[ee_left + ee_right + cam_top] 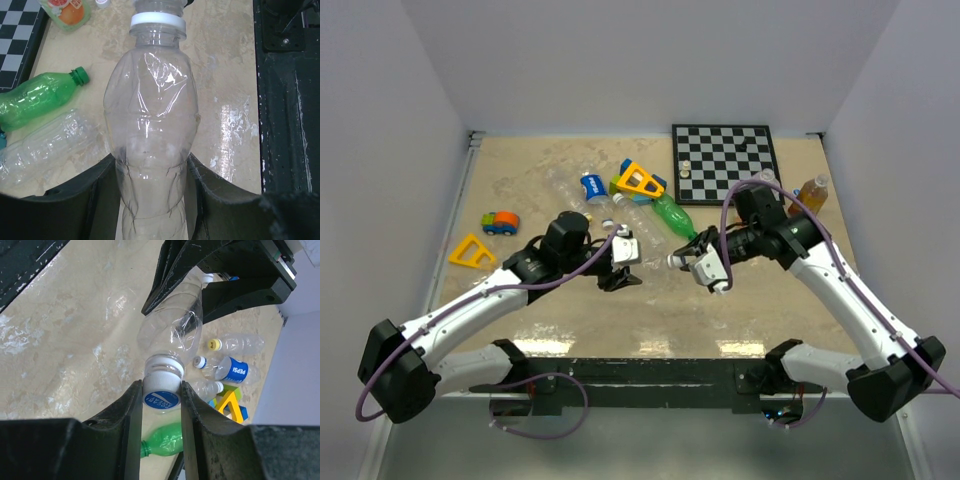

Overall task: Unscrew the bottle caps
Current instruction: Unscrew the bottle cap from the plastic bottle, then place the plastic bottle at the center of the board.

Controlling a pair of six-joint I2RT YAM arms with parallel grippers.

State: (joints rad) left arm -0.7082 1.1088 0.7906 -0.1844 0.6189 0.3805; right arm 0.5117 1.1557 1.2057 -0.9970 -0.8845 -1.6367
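Note:
A clear crumpled bottle (150, 115) hangs above the table between my two arms. My left gripper (150, 172) is shut on its lower body, one dark finger on each side. The bottle's white cap with a blue printed top (161, 390) sits between the fingers of my right gripper (161, 396), which is opening. From above, the left gripper (623, 272) and right gripper (686, 258) face each other over the table's middle. More capped bottles lie beyond: a Pepsi bottle (232, 369) with a white cap (199, 362), and a clear bottle with a yellow cap (214, 344).
A green bottle (673, 215) and a clear bottle (45, 145) lie just behind the grippers. A chessboard (725, 160) with small pieces is at the back right, with an amber bottle (812, 190) beside it. A toy car (501, 222) and a yellow triangle (471, 252) lie farther left, and stacked toy blocks (640, 181) at the back centre.

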